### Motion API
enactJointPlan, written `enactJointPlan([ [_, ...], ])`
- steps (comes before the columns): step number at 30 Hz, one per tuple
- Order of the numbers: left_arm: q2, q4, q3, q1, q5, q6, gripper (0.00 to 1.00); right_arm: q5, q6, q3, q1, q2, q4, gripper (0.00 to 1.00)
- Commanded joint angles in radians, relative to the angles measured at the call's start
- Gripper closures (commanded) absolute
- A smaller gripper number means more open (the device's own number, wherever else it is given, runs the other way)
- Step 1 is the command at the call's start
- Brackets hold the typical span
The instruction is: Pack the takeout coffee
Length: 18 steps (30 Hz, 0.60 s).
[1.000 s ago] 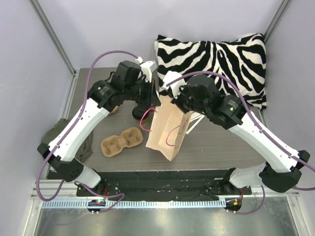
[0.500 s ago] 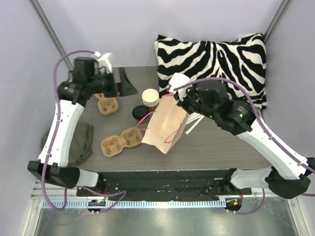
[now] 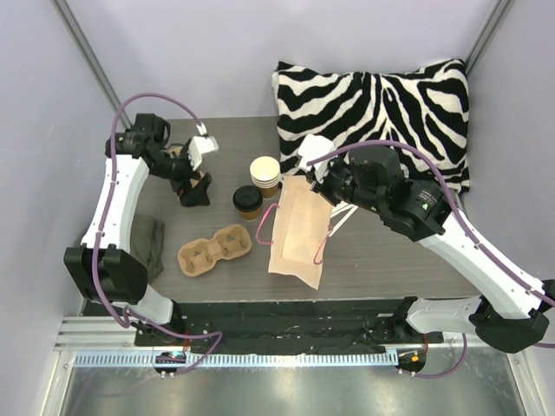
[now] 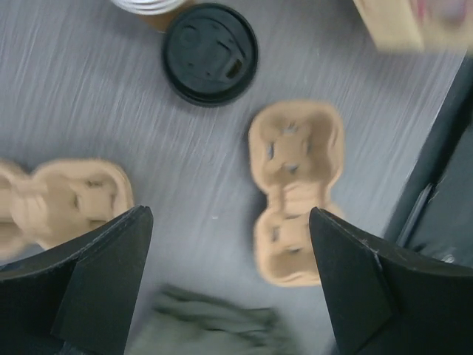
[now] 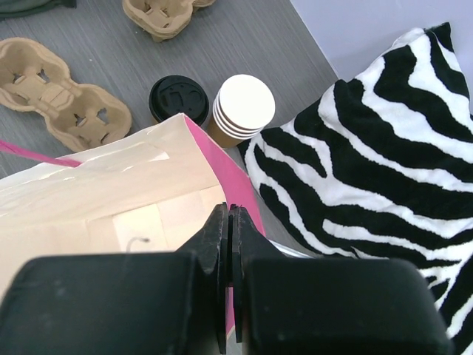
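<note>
Bag (image 3: 295, 238) fallen flatter near cups (image 3: 265, 171) on grey table (image 3: 390, 251), apparently.

The right gripper (image 5: 229, 214) is pinching the paper bag (image 5: 111, 185) by its pink-lined rim; stacked cups (image 5: 244, 105) are standing just beyond.

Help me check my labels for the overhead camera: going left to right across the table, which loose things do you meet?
olive cloth → pulp cup carrier → black lid → stack of paper cups → paper bag → zebra pillow. I left out the second carrier, which is partly hidden under the left arm.
</note>
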Motion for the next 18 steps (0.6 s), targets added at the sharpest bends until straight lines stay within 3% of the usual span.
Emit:
enactJointPlan([
  [1,0.007,-0.342,-0.042,-0.005,0.056,0.646,0.10,-0.012,0.019,0.010,0.002,-0.026,0.025,0.99],
  [3,0.053,-0.374,-0.040,-0.015,0.043,0.693,0.12,-0.012,0.022,0.011,0.002,-0.028,0.011,0.99],
  [7,0.073,-0.364,-0.103,0.002,0.049,0.532,0.20,-0.014,0.026,0.011,-0.013,-0.037,0.005,0.99],
  [12,-0.048,-0.090,-0.313,0.126,-0.026,0.064,0.25,-0.026,0.031,0.005,-0.016,-0.034,0.008,0.99],
  [18,-0.106,0.009,-0.499,0.266,-0.092,-0.140,0.25,-0.024,0.033,-0.013,-0.016,-0.037,0.028,0.99],
])
